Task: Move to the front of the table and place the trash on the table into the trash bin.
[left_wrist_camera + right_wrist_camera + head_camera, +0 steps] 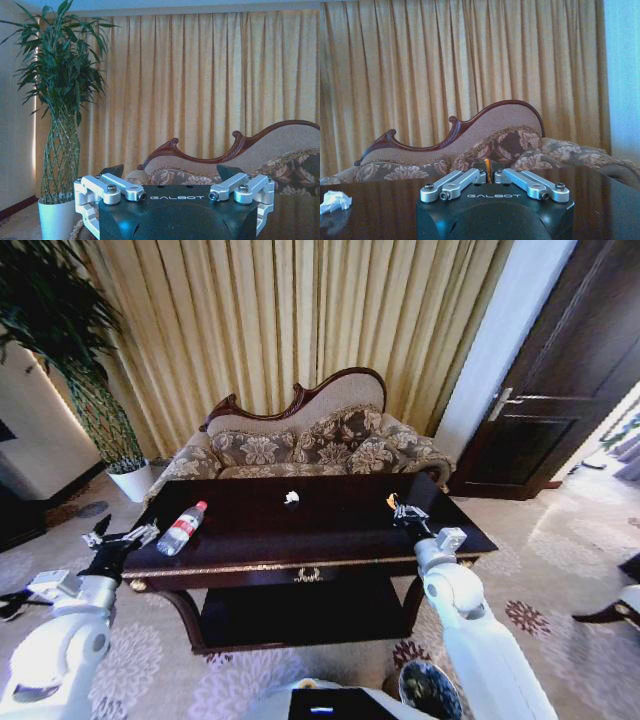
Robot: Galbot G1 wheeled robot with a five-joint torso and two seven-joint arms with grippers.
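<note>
The dark glossy table (330, 540) stands in front of me. A clear bottle with a red cap (182, 528) lies near its left end, and a white crumpled scrap (292, 498) (335, 200) rests at the far middle. My right gripper (405, 512) (487, 172) hovers over the table's right part, shut on a small orange scrap (391, 501) (487, 166) that sticks up between its fingers. Just off the table's left end, my left gripper (120, 538) (170, 172) is held open and empty. The round dark trash bin (430, 690) sits on the floor beside my right arm.
A patterned sofa (300, 445) stands behind the table before yellow curtains. A tall plant in a white pot (130, 478) (57, 217) is at the back left. A dark door (560, 380) is at the right. Patterned carpet surrounds the table.
</note>
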